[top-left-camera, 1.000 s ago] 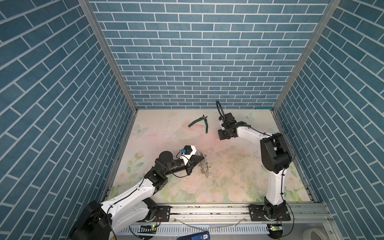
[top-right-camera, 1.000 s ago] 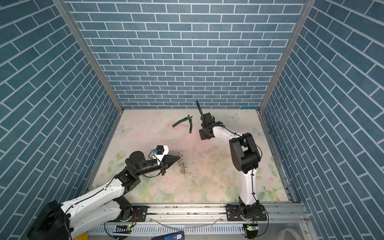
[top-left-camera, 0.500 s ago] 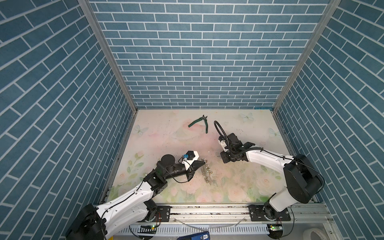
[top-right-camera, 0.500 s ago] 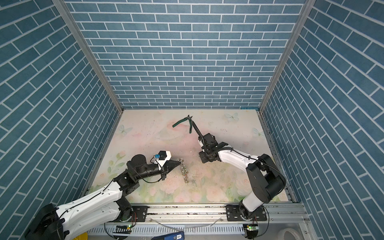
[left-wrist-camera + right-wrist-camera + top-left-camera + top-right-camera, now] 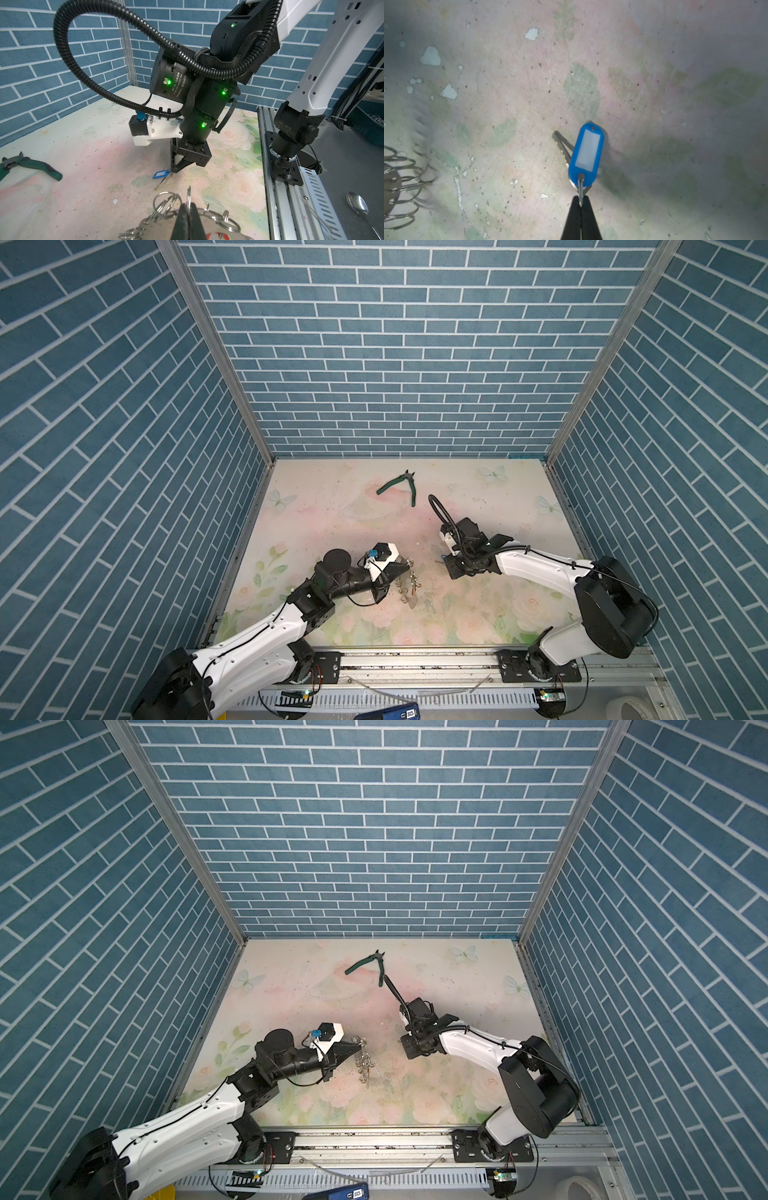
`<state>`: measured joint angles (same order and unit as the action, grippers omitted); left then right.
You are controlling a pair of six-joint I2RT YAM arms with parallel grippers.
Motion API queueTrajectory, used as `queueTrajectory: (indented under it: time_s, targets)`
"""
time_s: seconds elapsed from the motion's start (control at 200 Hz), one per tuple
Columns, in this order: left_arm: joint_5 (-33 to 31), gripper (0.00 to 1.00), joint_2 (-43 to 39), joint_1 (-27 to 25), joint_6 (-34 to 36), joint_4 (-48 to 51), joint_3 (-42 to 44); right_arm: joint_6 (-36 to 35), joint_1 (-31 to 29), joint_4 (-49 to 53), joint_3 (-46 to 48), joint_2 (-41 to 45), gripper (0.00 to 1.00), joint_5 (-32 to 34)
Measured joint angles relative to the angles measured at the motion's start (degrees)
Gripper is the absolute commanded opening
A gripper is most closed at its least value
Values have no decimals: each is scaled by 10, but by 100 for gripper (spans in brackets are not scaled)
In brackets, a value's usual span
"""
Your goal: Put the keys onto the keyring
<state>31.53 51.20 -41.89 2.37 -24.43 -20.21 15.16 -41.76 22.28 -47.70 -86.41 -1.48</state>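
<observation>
Two sets of jaws, both closed.

Left jaws: pinched flat on one silvery ring at the rim of the keyring. The ring stands edge-on between my tips. The rest of the keyring dangles below that ring, at about 6 o'clock from worktop centre in both top views. I cannot tell whether its lower edge touches the surface.

Right jaws: closed on the small link ring that joins the keys. The blue tag shows its white label window to my wrist camera. The key blade splays out beside the tag. Both sit low over the worktop. Contact of the blade tip is not resolvable.

Relative position: the keys lie at roughly 3 o'clock from the keyring, near but apart, with bare worktop between.

Green-handled pliers lie at 12 o'clock, towards the back wall, well apart from both sets of jaws.
</observation>
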Motion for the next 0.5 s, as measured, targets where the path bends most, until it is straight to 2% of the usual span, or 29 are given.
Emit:
queueTrajectory:
  time_s: [0.155, 0.36, 0.5]
  targets:
    - [0, 0, 0, 0, 2, 0, 0, 1, 0, 10, 2, -6, 5, -1]
    - [0, 0, 0, 0, 2, 0, 0, 5, 0, 26, 2, -3, 19, -5]
    - [0, 0, 0, 0, 2, 0, 0, 9, 0, 35, 2, 11, 21, -5]
